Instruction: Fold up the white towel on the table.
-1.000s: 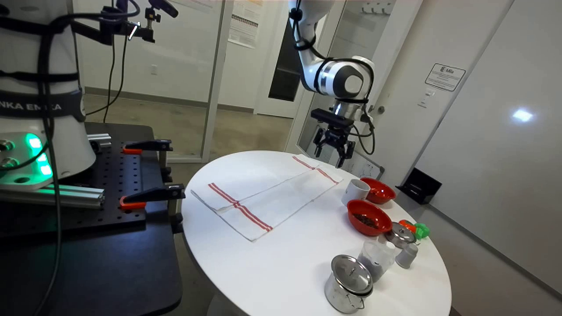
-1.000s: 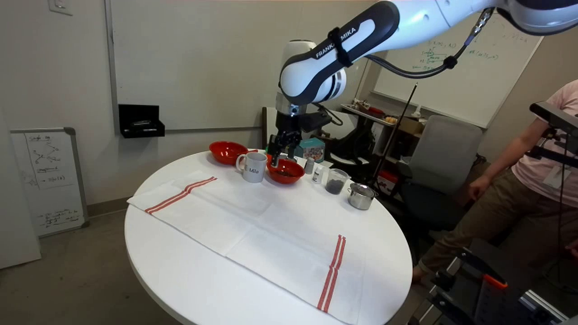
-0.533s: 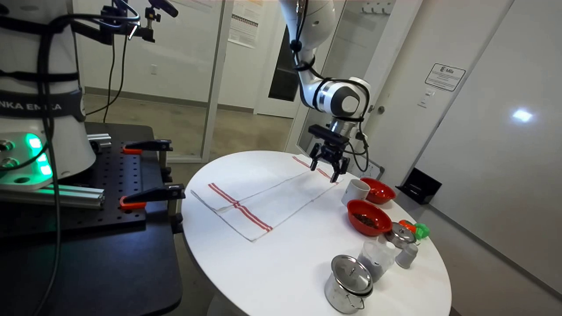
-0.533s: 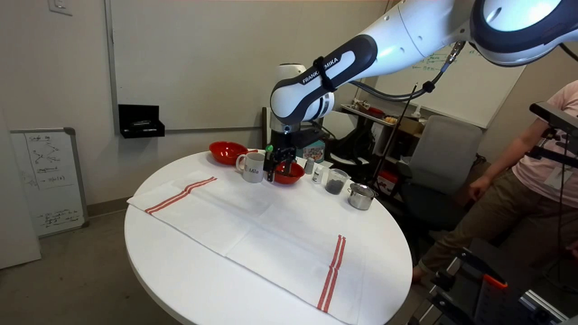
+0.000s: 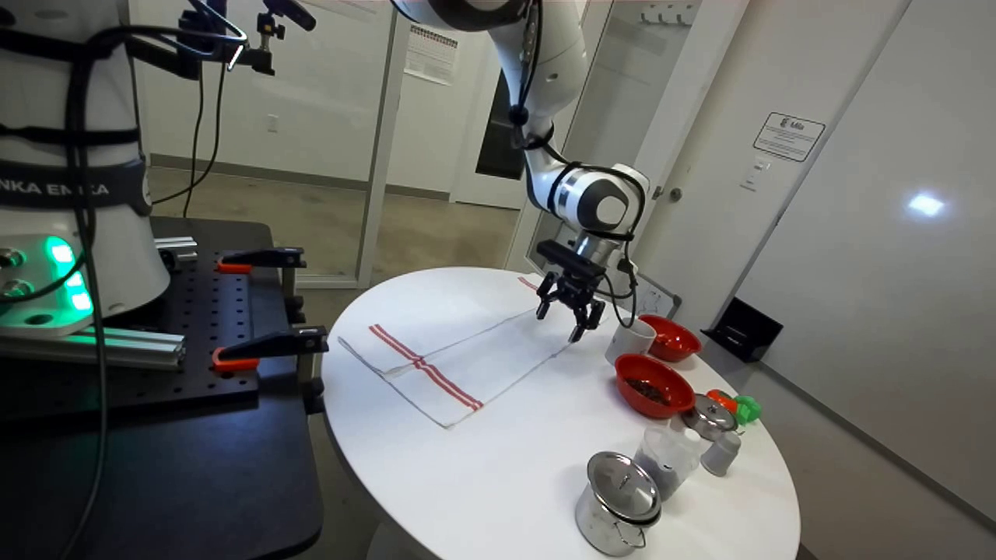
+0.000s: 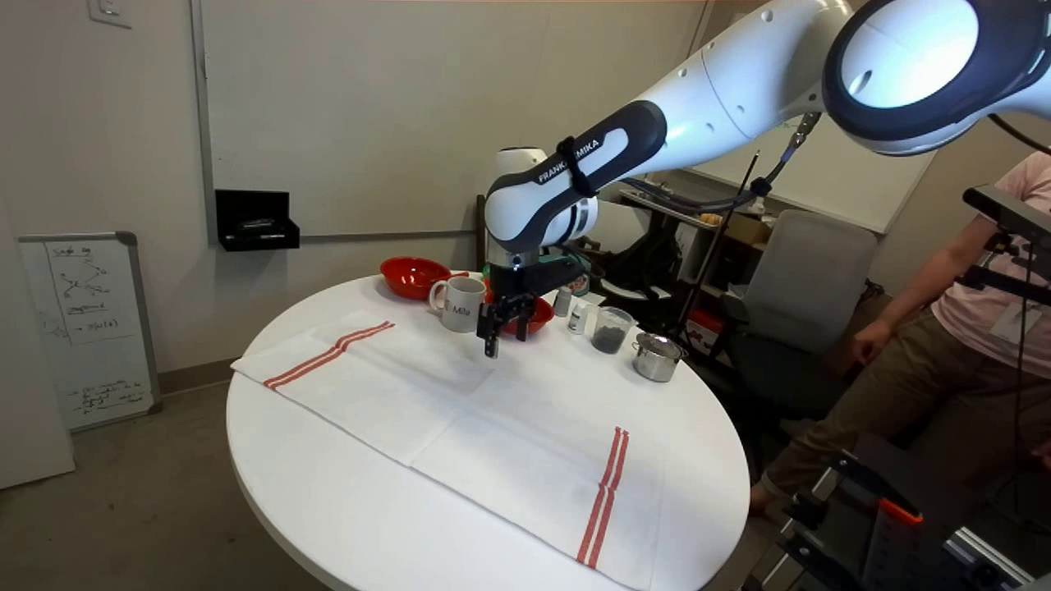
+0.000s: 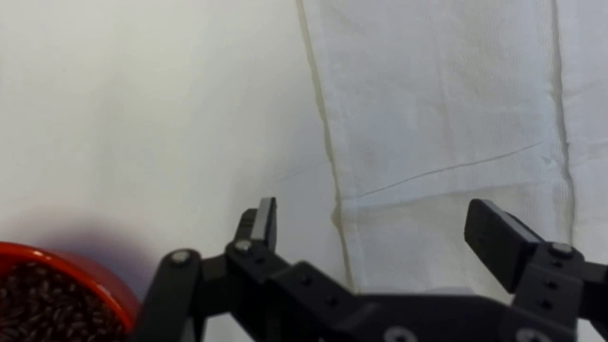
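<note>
The white towel (image 6: 493,427) is spread in a long strip on the round table (image 5: 498,482), near the mug (image 6: 462,307). Over one long edge the gripper (image 7: 371,203) is held, its fingers (image 7: 494,237) parted wide; the towel is not touched yet.

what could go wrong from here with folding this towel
The towel lies flat, so the open gripper, straddling its edge in the wrist view, might close without catching any of it. The red bowl of dark grains sits close by; a sideways swing could knock it and spill them.
</note>
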### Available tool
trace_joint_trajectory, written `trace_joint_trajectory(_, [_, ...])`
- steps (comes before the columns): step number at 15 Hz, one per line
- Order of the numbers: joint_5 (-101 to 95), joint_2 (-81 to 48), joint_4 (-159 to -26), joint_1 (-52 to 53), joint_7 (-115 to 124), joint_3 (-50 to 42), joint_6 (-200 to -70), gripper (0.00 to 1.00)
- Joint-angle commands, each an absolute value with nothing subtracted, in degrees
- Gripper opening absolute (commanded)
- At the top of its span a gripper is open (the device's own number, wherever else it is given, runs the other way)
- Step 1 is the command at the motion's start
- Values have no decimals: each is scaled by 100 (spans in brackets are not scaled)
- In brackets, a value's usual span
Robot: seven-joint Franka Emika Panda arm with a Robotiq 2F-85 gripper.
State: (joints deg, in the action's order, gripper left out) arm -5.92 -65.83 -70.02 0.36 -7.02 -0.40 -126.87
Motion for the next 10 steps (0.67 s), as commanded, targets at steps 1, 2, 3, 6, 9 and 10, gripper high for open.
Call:
trace_joint_trajectory(1, [-463, -6933, -6518, -20, -663, 21, -12446, 100])
trace_joint_trajectory(2, [-457, -6968, -6491, -25, -667, 24, -12439, 100])
trace_joint_trajectory(3, [-454, -7021, -6451, -29, -680, 31, -12446, 100])
trace_joint_trajectory(6, [-449, -7170, -6320, -20, -690, 46, -12440, 100])
trace_joint_trajectory(9, [-459, -7342, -6152, 6, -686, 58, -12396, 100])
trace_joint_trajectory(10, [-461, -7388, -6103, 10, -689, 62, -12379, 100])
